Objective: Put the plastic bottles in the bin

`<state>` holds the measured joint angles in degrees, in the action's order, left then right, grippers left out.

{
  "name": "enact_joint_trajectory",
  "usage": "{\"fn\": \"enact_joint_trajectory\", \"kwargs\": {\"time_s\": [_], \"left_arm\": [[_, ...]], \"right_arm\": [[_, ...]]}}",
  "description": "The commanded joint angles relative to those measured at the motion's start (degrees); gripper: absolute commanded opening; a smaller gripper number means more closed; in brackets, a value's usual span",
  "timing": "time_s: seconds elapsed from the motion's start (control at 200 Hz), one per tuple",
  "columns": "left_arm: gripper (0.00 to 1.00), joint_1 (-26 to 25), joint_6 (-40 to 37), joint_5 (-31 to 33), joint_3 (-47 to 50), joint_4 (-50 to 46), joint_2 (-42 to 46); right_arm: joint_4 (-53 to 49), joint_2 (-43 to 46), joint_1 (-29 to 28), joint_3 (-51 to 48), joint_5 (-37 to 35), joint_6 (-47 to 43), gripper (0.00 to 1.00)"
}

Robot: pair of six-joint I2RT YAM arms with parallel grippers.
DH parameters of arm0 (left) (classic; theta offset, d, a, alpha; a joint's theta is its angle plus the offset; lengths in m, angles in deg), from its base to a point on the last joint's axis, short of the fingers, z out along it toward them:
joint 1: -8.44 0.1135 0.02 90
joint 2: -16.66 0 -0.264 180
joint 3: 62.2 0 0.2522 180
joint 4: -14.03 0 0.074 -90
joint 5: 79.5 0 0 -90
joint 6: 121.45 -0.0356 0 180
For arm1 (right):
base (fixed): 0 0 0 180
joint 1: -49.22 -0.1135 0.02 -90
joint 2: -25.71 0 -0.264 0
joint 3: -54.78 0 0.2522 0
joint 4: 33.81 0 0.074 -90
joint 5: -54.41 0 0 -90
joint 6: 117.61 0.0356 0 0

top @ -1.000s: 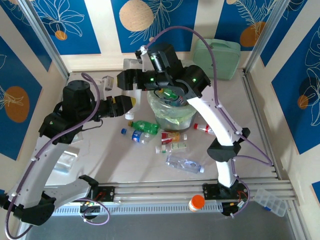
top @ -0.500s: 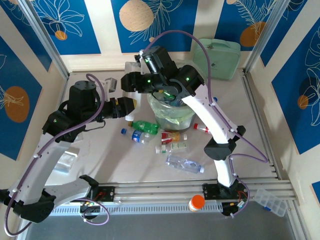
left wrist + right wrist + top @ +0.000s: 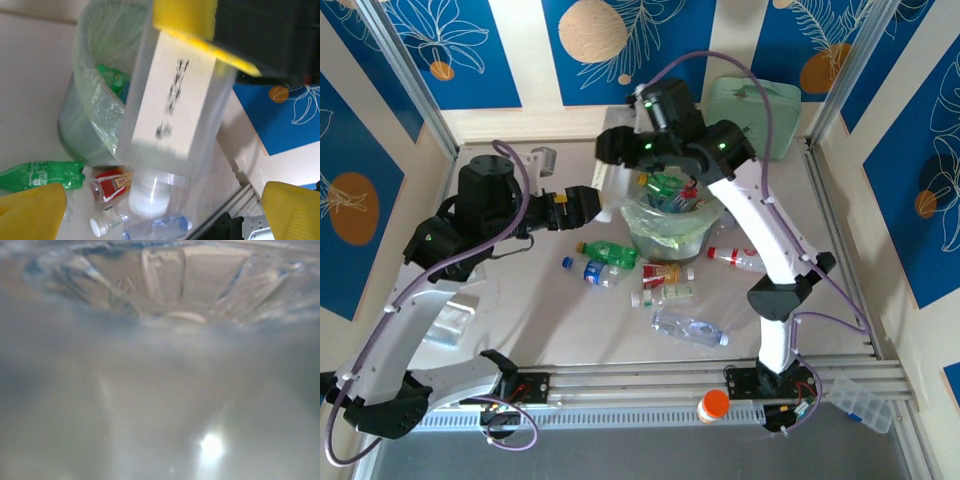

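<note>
Two grippers meet just outside the left rim of the bin (image 3: 665,243), a round see-through basket with a pale green liner standing toward the far middle of the table (image 3: 520,300). The left gripper (image 3: 582,205) is spread wide and holds nothing. In its wrist view its two yellow fingers (image 3: 30,212) sit in the bottom corners, apart from everything. Between them hangs one clear bottle (image 3: 175,100) with a white label, tilted, white cap downward. The right gripper (image 3: 615,160) grasps it at the base end (one yellow finger (image 3: 185,17) lies across it; the other is hidden). The bottle's ribbed base, blurred, sits right against the right wrist camera.

Inside the bin lie several bottles (image 3: 665,188), at least two of them green (the full count cannot be told). Six more lie loose on the table in front of it:
- a green bottle (image 3: 608,252)
- a blue-labelled bottle (image 3: 602,273)
- a red-and-yellow-labelled bottle (image 3: 668,272)
- a white-capped bottle (image 3: 662,295)
- a red-capped bottle (image 3: 733,258) off to the right
- a larger white-capped bottle (image 3: 690,327) nearest the front

One small blue cap (image 3: 567,263) lies left of them (loose or on a bottle, I cannot tell).

Metal rails (image 3: 650,378) run along the front edge, with another up the right side. One orange-capped item (image 3: 713,404) sits on the front rail. One mint-green case (image 3: 755,115) stands at the back wall behind the bin, and one clear tray (image 3: 450,325) lies near the left edge. Bare table lies between that tray and the loose bottles, and again right of the bin, past a clear bottle close beside it, up to the side rail.
</note>
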<state>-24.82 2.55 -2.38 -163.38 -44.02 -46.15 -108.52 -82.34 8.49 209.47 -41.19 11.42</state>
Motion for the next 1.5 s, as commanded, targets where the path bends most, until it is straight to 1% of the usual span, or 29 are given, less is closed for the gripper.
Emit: {"fn": "enact_joint_trajectory", "kwargs": {"time_s": [0.0,0.18,0.24,0.335,0.41,0.51,0.58,0.7,0.88,0.99,1.055,1.16,1.265,1.285,1.32,1.49], "left_arm": [[0.99,-0.5,-0.7,4.6,-3.7,-3.0,2.7],[0.99,-0.5,1.1,7.0,-5.8,-9.0,5.0],[0.99,-0.5,2.4,9.1,-6.5,-10.9,5.9],[0.99,-0.5,4.2,10.8,-7.7,-12.6,7.2],[0.99,-0.4,5.8,10.9,-8.5,-13.3,7.7],[0.99,-0.4,7.8,9.9,-8.5,-13.3,7.9],[0.99,-0.4,9.1,9.6,-8.4,-13.3,8.0],[0.99,-0.4,11.0,9.8,-8.8,-13.4,8.1],[0.99,-0.4,13.1,9.6,-9.6,-14.8,7.6],[0.99,-0.4,14.7,10.5,-9.6,-15.4,7.8],[0.99,-0.4,15.9,11.0,-9.4,-15.1,8.2],[0.99,-0.4,17.8,12.1,-9.9,-15.2,8.2],[0.99,-0.4,19.2,12.4,-9.8,-15.1,8.3],[0.99,-0.4,19.5,12.4,-9.6,-14.9,8.3],[0.99,-0.4,19.8,12.3,-9.3,-14.5,8.4],[0.99,-0.4,21.2,12.1,-7.6,-12.6,9.3]], "right_arm": [[2.6,3.4,5.7,-1.7,-0.5,-2.0,0.48],[3.4,2.9,12.8,-1.9,-5.4,-7.7,0.48],[3.1,2.3,14.5,-1.8,-7.8,-10.2,0.48],[1.8,1.2,16.1,-1.7,-11.9,-14.2,0.48],[1.4,1.1,16.9,-3.0,-14.9,-16.4,0.48],[1.6,1.0,18.3,-5.8,-15.9,-17.1,0.48],[1.9,0.8,18.6,-7.9,-14.6,-16.5,0.48],[1.9,0.9,17.1,-12.7,-14.0,-15.6,0.48],[6.6,5.9,14.6,-27.0,-13.1,-14.0,0.49],[7.5,7.0,14.0,-32.0,-12.2,-13.4,0.50],[7.7,6.8,13.8,-33.2,-11.2,-13.5,0.56],[7.0,6.6,13.4,-31.9,-12.2,-13.5,0.74],[6.7,7.3,13.2,-29.6,-14.1,-13.8,0.85],[6.5,7.4,13.2,-29.1,-14.4,-13.8,0.89],[6.0,7.6,13.2,-28.3,-14.8,-13.6,0.92],[5.2,9.2,12.6,-26.1,-15.8,-12.5,0.96]]}}
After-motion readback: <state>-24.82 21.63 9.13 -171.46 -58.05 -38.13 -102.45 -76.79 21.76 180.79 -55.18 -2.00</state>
